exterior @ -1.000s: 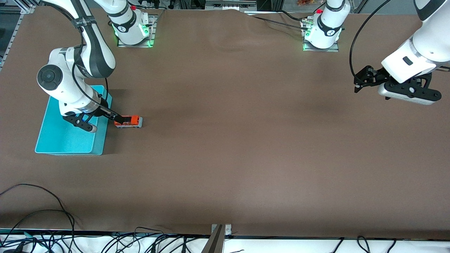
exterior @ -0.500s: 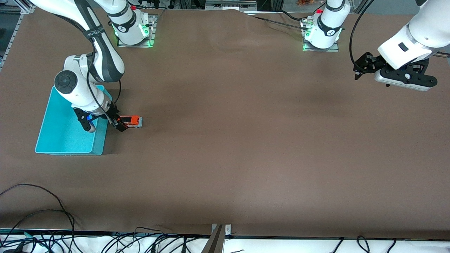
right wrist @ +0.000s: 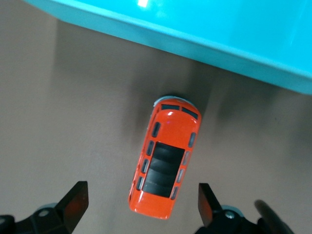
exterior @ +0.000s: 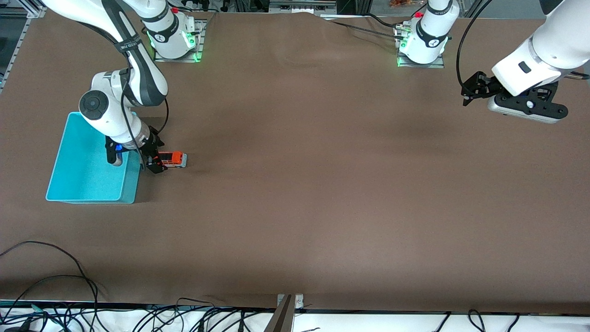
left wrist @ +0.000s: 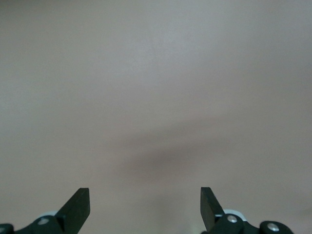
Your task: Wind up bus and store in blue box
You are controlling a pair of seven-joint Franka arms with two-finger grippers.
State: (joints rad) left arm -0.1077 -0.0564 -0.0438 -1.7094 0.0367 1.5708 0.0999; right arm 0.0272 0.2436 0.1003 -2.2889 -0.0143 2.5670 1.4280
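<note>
1. The right gripper [exterior: 154, 163] hung low over the bus [exterior: 173, 159], with its fingers spread wide and nothing held.
2. In the right wrist view the two fingers [right wrist: 73, 202] stood apart, one on each side of the bus [right wrist: 165, 163], and did not touch it.
3. The bus sat on its wheels on the table [exterior: 322, 184], just beside the box [exterior: 87, 184].
4. The bus was small and orange-red, with a dark roof panel and dark windows.
5. One end of the bus pointed at the wall of the box [right wrist: 204, 39], with a small gap between them.
6. The box was blue, much bigger than the bus, and lay at the right arm's end of the table.
7. Nothing could be seen inside the box where its floor showed.
8. Part of the right arm hung over the box and hid a piece of it.
9. The left gripper [exterior: 466, 94] was up in the air over the table at the left arm's end, well apart from the bus and the box.
10. Its fingers [left wrist: 78, 207] were spread wide too, and held nothing.
11. The left arm waited there.
12. Black cables [exterior: 46, 281] lay along the edge of the table nearest the front camera.
</note>
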